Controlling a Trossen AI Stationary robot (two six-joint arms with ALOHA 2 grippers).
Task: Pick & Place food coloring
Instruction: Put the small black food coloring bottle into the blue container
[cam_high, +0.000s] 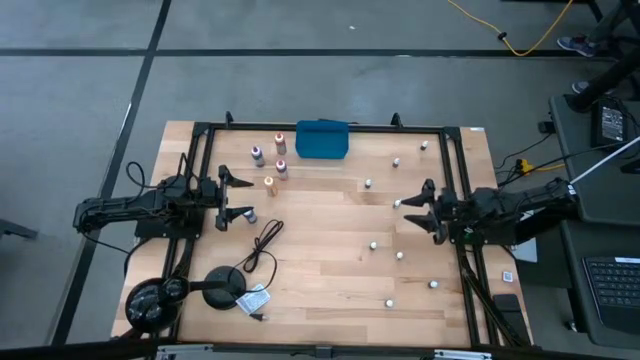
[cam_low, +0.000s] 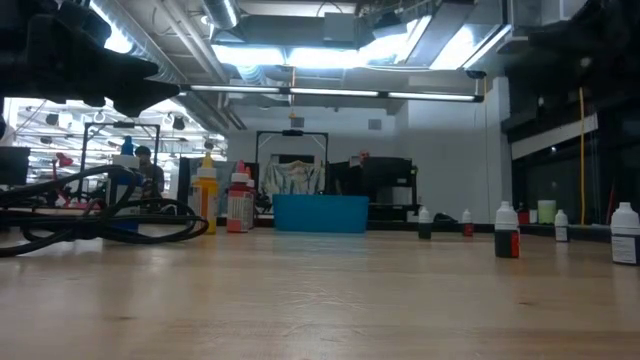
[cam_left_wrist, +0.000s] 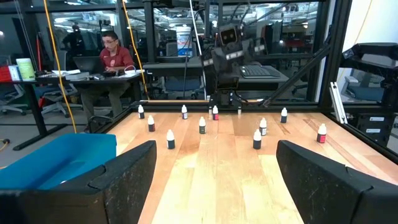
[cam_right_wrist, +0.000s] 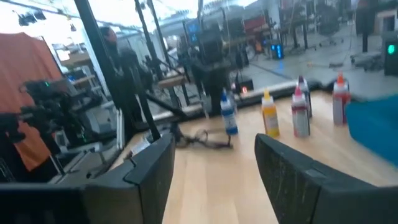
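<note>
Several tiny whitish food coloring bottles stand scattered upright on the right half of the wooden table. They also show in the left wrist view. Larger bottles stand at the far left: purple, red and orange. They also show in the right wrist view. My left gripper is open and empty at the table's left side, near the orange bottle. My right gripper is open and empty at the right side, next to a small bottle.
A teal rectangular tray sits at the middle of the far edge. A black cable lies coiled at the near left, beside a round black stand. A black frame borders the table. A person sits at a desk beyond it.
</note>
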